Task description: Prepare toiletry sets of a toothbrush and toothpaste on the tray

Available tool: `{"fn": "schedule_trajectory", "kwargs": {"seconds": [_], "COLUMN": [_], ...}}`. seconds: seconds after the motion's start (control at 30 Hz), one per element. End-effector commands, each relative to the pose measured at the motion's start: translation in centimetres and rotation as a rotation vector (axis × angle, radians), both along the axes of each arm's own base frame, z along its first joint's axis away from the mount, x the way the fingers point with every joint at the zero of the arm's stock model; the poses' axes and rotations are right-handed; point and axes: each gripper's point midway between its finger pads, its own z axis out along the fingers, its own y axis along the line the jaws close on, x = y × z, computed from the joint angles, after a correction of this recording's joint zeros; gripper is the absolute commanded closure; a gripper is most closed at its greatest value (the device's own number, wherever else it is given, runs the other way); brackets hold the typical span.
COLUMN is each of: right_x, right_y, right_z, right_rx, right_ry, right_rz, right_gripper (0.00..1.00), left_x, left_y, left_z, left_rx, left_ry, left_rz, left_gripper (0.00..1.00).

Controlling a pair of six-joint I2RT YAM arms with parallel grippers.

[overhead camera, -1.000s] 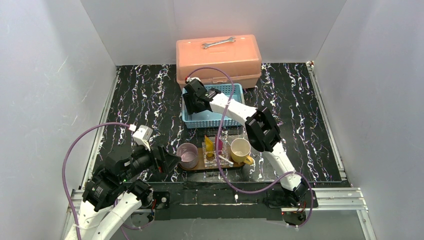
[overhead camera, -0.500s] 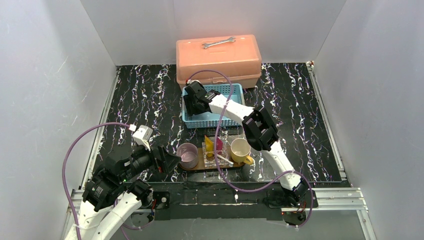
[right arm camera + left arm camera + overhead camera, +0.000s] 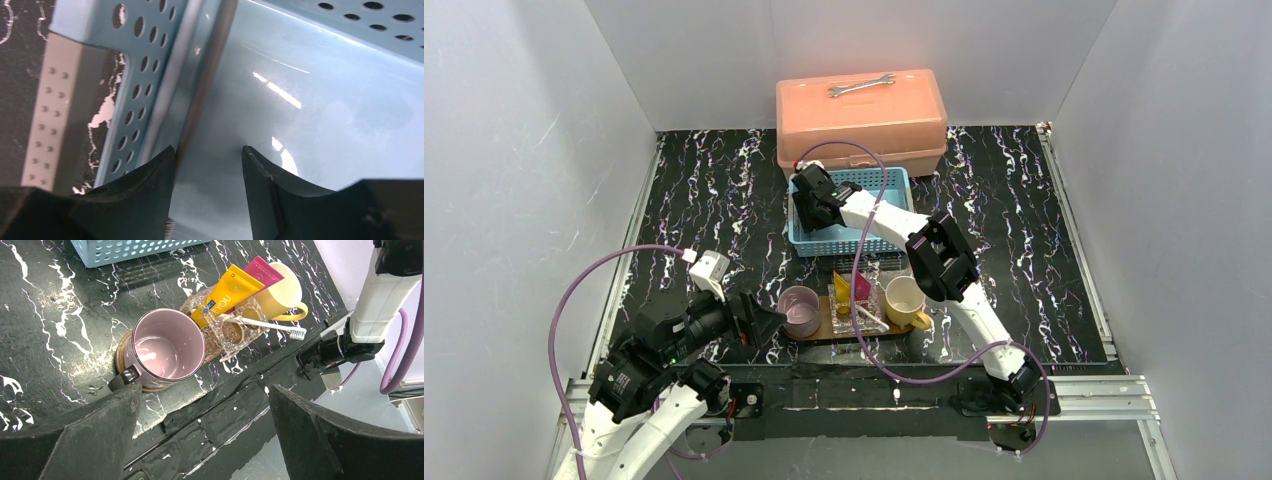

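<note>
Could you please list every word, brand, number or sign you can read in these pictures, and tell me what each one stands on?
"YOU": white capitals on the yellow toothpaste tube, read in the left wrist view.
Small blue badge beside it on the same tube: too small to read.
White mark on the magenta-pink tube: too blurred to read.
Nothing else in any view carries legible text.

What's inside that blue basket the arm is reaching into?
The right claw hangs low in the basket, over bare shiny floor, beside a blurred dark strip I cannot identify. From above, the right arm covers much of it.
</note>
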Motion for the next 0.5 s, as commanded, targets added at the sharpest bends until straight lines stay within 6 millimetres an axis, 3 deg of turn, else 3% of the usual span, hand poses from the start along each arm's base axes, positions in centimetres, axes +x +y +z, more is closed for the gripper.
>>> {"fn": "schedule_trajectory", "kwargs": {"seconds": [0.0, 0.3, 0.47], "right_x": [0.6, 0.8, 0.9], "right_y": [-3.4, -4.8, -5.4], "right_z": [-1.2, 0.1, 0.7], "right_rx": [-0.174, -0.23, -0.232], "right_ry": [-0.029, -0.069, -0.067], "right_rz": [-0.023, -0.023, -0.019], "right_gripper": [0.41, 0.49, 0.65], "left_x": [0.0, 0.0, 0.1], "left_y": [-0.2, -0.2, -0.2], "left_z": [-0.2, -0.3, -0.3], "left_rx": [0.004, 0.006, 0.007], "left_ry": [0.006, 0.01, 0.011], "left_rz": [-0.012, -0.013, -0.013], "left_gripper": [0.02, 0.02, 0.02]}}
